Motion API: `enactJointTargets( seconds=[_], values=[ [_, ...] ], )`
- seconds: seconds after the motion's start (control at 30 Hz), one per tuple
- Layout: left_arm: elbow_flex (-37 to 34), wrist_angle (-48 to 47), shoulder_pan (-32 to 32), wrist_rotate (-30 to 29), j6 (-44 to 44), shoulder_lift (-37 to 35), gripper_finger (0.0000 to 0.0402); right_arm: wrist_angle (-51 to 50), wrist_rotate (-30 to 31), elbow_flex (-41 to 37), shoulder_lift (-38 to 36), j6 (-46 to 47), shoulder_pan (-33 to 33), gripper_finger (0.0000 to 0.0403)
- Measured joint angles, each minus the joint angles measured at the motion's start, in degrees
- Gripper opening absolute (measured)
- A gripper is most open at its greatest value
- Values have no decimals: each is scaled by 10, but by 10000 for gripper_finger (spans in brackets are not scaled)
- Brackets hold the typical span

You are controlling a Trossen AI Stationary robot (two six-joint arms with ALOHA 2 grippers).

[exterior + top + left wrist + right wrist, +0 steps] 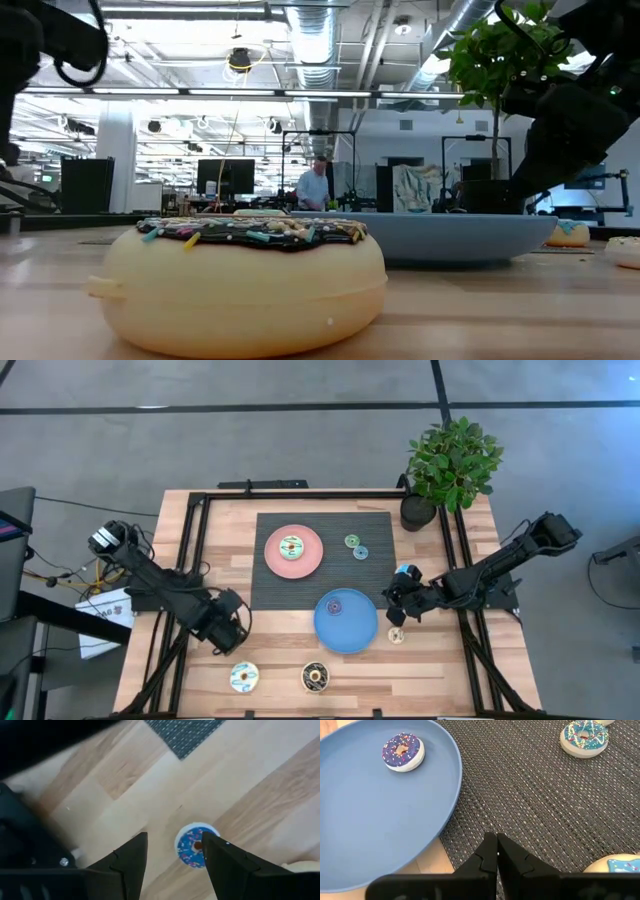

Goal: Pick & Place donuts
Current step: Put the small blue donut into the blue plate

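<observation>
My left gripper (172, 857) (232, 632) is open and hovers over the bare wood, near the table's front left. A blue-iced donut (192, 851) (244, 676) lies flat on the table and shows between its fingers. My right gripper (495, 851) (391, 600) is shut and empty, low over the dark mat (545, 795), just right of the blue plate (365, 820) (346, 622). A purple donut (403, 751) (334, 605) lies on that plate. Another blue-iced donut (619, 865) sits close beside the right gripper. A dark brown donut (316, 677) (245, 285) lies near the front edge.
A pink plate (294, 552) holds a green donut (291, 546). Two small donuts, green (352, 541) and blue (361, 552) (585, 737), lie on the mat. A cream donut (397, 635) rests right of the blue plate. A potted plant (450, 465) stands at the far right corner.
</observation>
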Motion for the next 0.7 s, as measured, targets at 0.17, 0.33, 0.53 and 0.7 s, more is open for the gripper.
enactJointTargets(
  seconds=[0.17,0.33,0.53,0.7],
  values=[
    [0,4,-10,-12,-24,0,181,0,0,0,0,0,0,1],
    [0,2,-10,2,-27,3,181,1,0,0,0,1,0,1],
    [-19,11,-8,13,-32,28,187,3,-1,0,0,1,0,1],
    [-36,19,-2,38,-34,50,218,3,-1,0,0,1,0,1]
  ],
)
